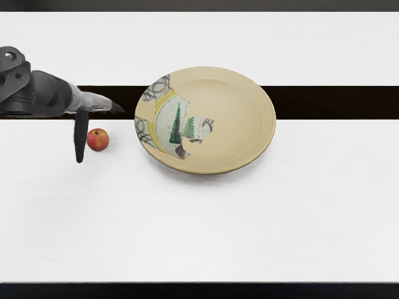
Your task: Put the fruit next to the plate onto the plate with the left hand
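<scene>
One round red apple point(97, 139) beside cream plate point(249, 112); left hand point(87, 106) spread, empty

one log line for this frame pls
phase: pre-grasp | left hand: open, beside apple, no grasp | apple: on table, left of plate | right hand: not in view

Before me lies a white surface point(249, 218). A dark band point(336, 102) crosses it from side to side in its far half, and a dark strip point(199, 291) runs along its near edge.
</scene>
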`<state>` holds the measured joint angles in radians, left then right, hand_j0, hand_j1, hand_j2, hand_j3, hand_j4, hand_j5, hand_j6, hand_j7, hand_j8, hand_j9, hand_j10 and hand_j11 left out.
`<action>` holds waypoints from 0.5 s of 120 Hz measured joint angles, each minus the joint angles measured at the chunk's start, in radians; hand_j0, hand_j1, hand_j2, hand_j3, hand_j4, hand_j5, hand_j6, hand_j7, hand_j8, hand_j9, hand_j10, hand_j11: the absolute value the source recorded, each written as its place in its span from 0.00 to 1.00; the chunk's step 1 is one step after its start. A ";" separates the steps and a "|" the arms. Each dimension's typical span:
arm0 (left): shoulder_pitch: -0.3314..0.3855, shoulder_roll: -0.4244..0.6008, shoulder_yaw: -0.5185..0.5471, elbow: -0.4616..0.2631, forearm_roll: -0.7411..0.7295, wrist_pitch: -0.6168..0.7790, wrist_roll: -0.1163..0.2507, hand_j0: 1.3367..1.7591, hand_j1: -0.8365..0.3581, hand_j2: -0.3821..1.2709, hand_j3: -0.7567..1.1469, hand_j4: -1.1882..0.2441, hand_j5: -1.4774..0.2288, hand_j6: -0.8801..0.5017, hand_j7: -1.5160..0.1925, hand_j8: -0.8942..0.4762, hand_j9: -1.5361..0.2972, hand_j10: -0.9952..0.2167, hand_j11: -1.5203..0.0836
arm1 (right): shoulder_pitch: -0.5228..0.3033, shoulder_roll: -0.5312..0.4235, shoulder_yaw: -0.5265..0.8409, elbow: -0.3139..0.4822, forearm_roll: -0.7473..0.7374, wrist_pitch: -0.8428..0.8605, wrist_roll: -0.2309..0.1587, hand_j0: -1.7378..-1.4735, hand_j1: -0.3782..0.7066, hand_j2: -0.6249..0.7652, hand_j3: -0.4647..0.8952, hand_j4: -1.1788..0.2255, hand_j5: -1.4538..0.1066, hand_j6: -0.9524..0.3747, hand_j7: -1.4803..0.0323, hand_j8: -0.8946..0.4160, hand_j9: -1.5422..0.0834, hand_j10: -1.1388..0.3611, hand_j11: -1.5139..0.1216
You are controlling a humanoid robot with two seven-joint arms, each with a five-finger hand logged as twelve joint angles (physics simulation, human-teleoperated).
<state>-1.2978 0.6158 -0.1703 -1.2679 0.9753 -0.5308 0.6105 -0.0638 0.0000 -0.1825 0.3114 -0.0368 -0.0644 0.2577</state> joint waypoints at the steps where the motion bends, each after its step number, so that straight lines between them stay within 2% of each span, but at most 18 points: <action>1: 0.001 0.005 0.000 -0.007 0.006 0.009 0.000 0.76 0.99 0.23 0.40 0.82 0.86 0.63 0.88 0.65 0.84 0.82 0.95 | 0.000 0.000 0.000 0.000 0.000 0.000 0.000 0.30 0.05 0.45 0.34 0.83 0.92 0.71 0.96 0.67 0.94 0.75 0.91; 20: 0.042 0.004 0.003 -0.090 0.099 0.159 0.000 0.76 0.99 0.23 0.40 0.82 0.86 0.63 0.88 0.65 0.84 0.82 0.94 | 0.000 0.000 0.000 0.000 0.000 0.000 0.000 0.30 0.05 0.45 0.34 0.83 0.92 0.71 0.96 0.67 0.94 0.75 0.91; 40: 0.072 0.004 0.017 -0.108 0.159 0.220 0.000 0.76 0.98 0.23 0.40 0.82 0.86 0.63 0.88 0.64 0.83 0.81 0.94 | 0.000 0.000 0.000 0.000 0.000 0.000 0.000 0.30 0.05 0.45 0.34 0.83 0.92 0.71 0.96 0.67 0.94 0.75 0.91; 53: 0.076 0.004 0.033 -0.111 0.185 0.235 0.000 0.76 0.95 0.24 0.40 0.80 0.83 0.60 0.85 0.62 0.81 0.78 0.91 | 0.000 0.000 0.000 0.000 0.000 0.000 0.000 0.30 0.05 0.45 0.34 0.83 0.92 0.71 0.96 0.67 0.94 0.75 0.91; 60: 0.101 0.002 0.039 -0.111 0.218 0.254 0.000 0.76 0.92 0.24 0.40 0.78 0.81 0.58 0.83 0.60 0.79 0.76 0.89 | 0.000 0.000 0.000 0.000 0.000 0.000 0.000 0.30 0.05 0.45 0.34 0.83 0.92 0.71 0.96 0.67 0.94 0.75 0.91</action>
<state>-1.1964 0.6183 -0.1315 -1.3792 1.1938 -0.2763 0.6109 -0.0643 0.0000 -0.1827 0.3114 -0.0368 -0.0644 0.2577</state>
